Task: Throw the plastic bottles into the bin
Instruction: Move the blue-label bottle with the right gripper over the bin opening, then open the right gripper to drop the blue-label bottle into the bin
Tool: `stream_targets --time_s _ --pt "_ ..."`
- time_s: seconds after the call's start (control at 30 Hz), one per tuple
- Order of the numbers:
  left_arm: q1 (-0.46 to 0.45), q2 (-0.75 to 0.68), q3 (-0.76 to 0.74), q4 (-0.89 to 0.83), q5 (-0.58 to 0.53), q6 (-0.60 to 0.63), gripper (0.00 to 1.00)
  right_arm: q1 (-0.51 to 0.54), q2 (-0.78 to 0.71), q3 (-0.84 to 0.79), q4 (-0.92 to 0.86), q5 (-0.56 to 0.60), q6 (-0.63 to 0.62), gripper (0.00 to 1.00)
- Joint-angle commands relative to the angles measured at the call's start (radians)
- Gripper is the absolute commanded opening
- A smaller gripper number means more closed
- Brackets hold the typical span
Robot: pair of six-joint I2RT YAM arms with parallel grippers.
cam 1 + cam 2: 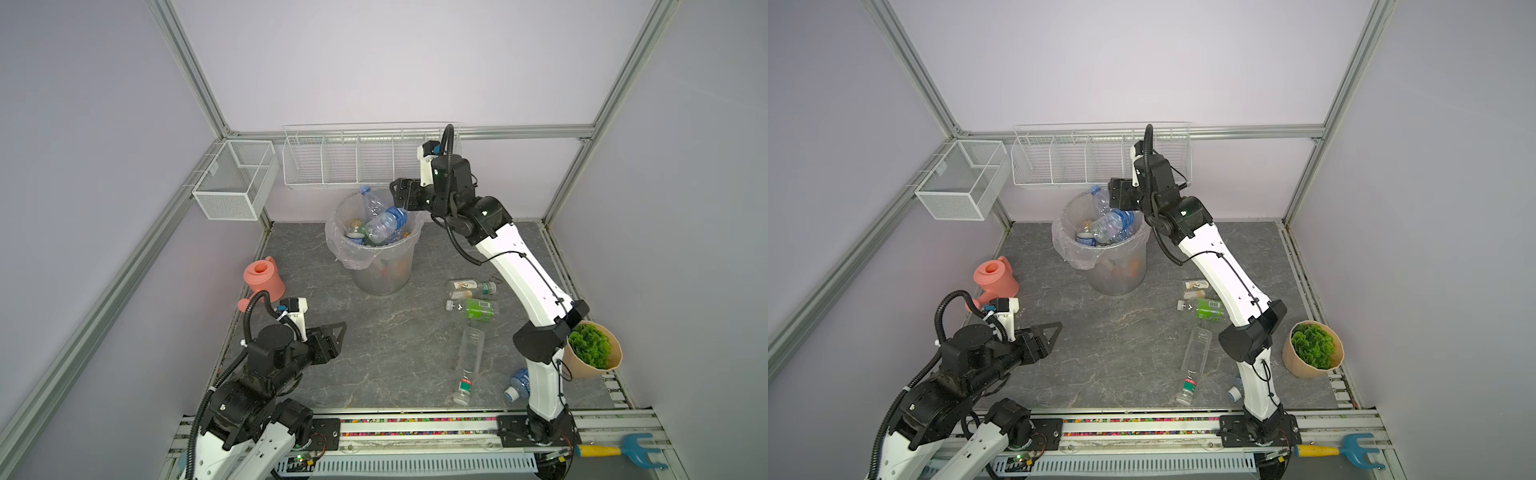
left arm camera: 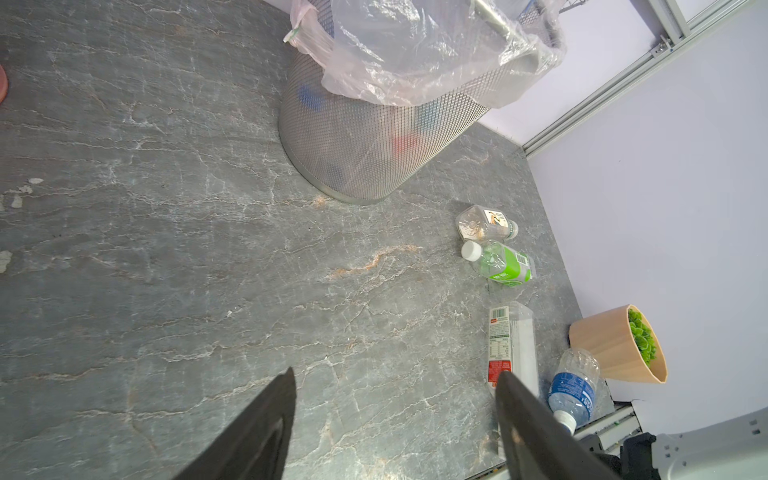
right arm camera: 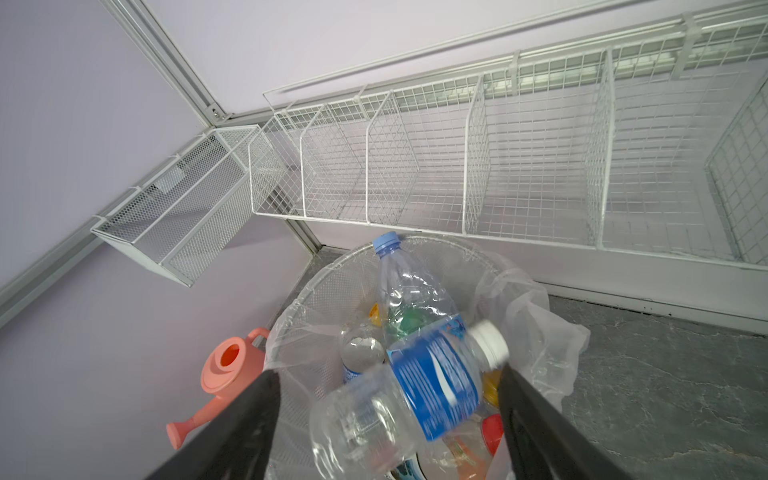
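Nearest the front rail: left gripper [image 1: 337, 332] hovers over bare table [image 2: 208, 270], jaws apart, holding nothing; pink watering can [image 1: 264, 278] just behind it

Front right, four bottles lie on their sides, not yet binned: blue-label bottle [image 2: 573, 386] close to the right arm's base and just beside the plant pot [image 2: 615, 345]; tall clear bottle [image 2: 513, 345]; green-label bottle [image 2: 503, 266]; white-label bottle [image 2: 484, 222] just beside the green one, possibly touching

Further back: bin [image 1: 384, 276], heaped close to the rim. Inside leans a long clear bottle [image 3: 409, 291], its blue cap above the rim. Over the mouth hangs the right gripper [image 1: 398, 194], jaws spread wide. Between and below them is a second blue-label bottle [image 3: 432, 382], motion-blurred. It looks loose and dropping, so judged released, not gripped

Risks, as judged:
- Heap is high. The dropping bottle may land on the leaning one and bounce or roll over the rim onto the table; the leaning bottle itself could tip out
- Clear liner [image 2: 415, 54] sags outward over the rim; a bottle catching it could drag it
- Returning for the next pick, the right arm may sweep the blue-label bottle at its base into the pot; the arm half hides that bottle in both top views
- Green-label and white-label bottles lie close; closing on one may shove the other away

Far wall: wire baskets [image 3: 415, 166], no bottles seen in them
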Motion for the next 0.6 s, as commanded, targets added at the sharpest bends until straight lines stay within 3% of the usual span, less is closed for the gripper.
stream_targets --time_s 0.0,0.3,0.57 --pt "-0.005 -0.008 0.020 -0.016 -0.014 -0.013 0.75 -0.005 -0.075 0.006 -0.011 0.001 -0.018 0.84" --pt "-0.006 0.008 0.022 -0.003 -0.008 -0.010 0.75 -0.005 -0.206 -0.141 0.020 0.020 -0.036 0.85" --pt "-0.006 0.026 0.026 0.011 0.009 -0.001 0.76 -0.014 -0.308 -0.245 -0.066 0.091 -0.046 0.88"
